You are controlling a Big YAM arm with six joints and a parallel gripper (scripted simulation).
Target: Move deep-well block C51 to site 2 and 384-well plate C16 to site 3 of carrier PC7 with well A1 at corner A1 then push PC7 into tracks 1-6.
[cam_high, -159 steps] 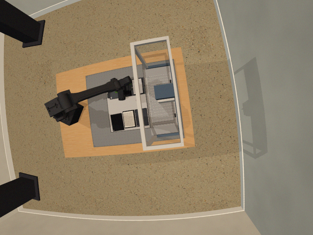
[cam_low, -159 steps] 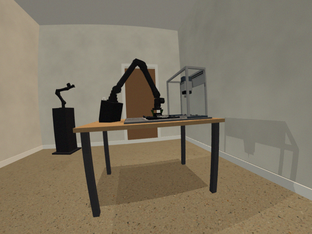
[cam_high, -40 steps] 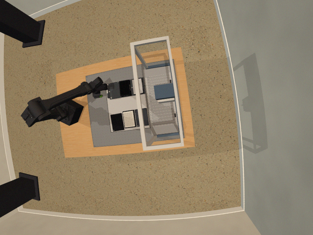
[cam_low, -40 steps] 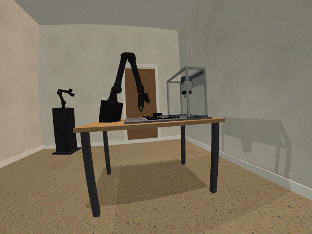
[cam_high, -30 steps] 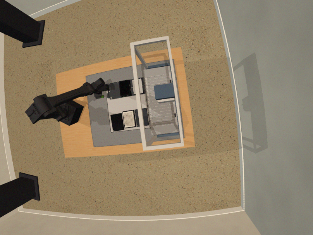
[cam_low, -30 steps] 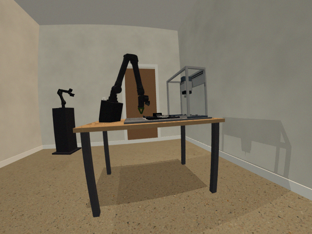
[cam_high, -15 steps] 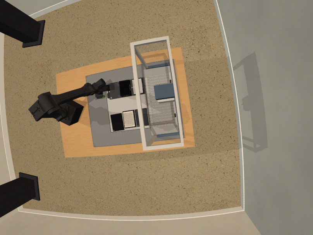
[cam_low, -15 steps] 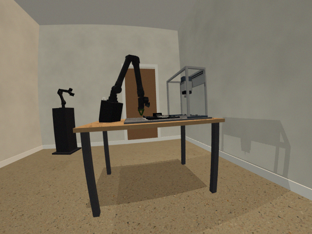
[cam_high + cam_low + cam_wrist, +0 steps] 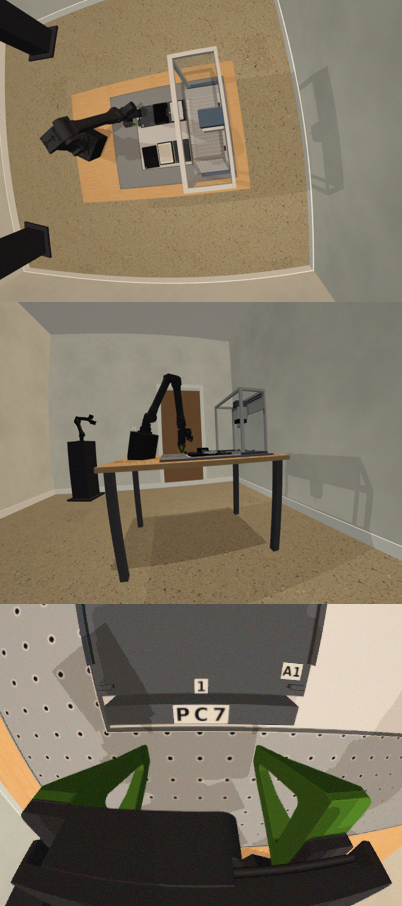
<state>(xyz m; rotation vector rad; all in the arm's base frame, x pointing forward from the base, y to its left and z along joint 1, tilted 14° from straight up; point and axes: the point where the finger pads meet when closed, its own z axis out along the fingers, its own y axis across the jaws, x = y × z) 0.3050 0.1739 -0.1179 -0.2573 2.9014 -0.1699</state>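
Note:
The dark grey carrier lies on the pale apron, its far end at the instrument frame. In the wrist view its handle end is labelled PC7. Behind it is empty site 1 with an A1 mark. A black block sits on the carrier's middle site. A pale plate lies beyond it, partly under the frame. The white 96-well plate sits on the middle nest. My gripper is open and empty, low over the perforated deck, just short of the handle. It also shows in the top and exterior views.
The instrument frame stands over the ribbed rails, with a blue head above them. Dark nests flank the white plate. My arm's base sits at the table's near-left side.

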